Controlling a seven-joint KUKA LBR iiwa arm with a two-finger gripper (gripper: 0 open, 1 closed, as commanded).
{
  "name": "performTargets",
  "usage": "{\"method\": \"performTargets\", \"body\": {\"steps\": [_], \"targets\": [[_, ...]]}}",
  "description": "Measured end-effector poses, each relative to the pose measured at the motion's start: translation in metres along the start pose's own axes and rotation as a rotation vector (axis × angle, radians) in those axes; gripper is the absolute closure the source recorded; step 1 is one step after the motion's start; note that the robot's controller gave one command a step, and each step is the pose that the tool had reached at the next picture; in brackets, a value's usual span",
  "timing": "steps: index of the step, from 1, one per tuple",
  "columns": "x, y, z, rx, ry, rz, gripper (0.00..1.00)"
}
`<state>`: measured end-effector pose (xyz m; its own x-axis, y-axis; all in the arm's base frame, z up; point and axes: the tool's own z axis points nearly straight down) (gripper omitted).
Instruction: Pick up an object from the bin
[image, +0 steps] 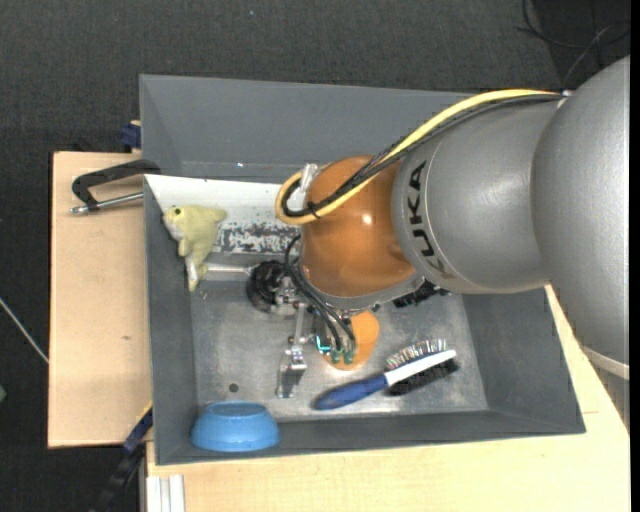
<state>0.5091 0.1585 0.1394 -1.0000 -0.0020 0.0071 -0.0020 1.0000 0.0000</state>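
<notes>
My gripper (312, 352): hangs low over the middle of the bin floor, under my orange wrist cover (350, 240). I cannot tell whether it is open or clenched.
Bin (520, 350): one, grey metal, with sloping walls.
Nearest thing: one small orange rounded thing (364, 338), on the floor near the bin's middle. It is just beside my gripper, on the view's right, and partly hidden under my wrist.
Brush (385, 380): one, with a blue handle and black and silvery bristles on a white head. It lies flat near the front wall, just in front of the orange rounded thing, handle towards the view's left.
Black lump (265, 283): one, dark and tangled-looking, near my gripper on its far side. I cannot tell what kind of thing it is.
Soft toy (195, 235): one, pale yellow-green, in the back left corner, well apart from my gripper.
Blue bowl (235, 428): one, round, against the front wall at the left, well apart.
In the way: my arm (500, 190) and the wrist cover hide much of the bin's back and right.
Count: five loose things that I can see.
</notes>
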Motion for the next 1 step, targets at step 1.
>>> {"method": "performTargets", "body": {"steps": [1], "targets": [[-0.0616, -0.0938, 0.0657, -0.004, -0.012, -0.496, 0.0]]}}
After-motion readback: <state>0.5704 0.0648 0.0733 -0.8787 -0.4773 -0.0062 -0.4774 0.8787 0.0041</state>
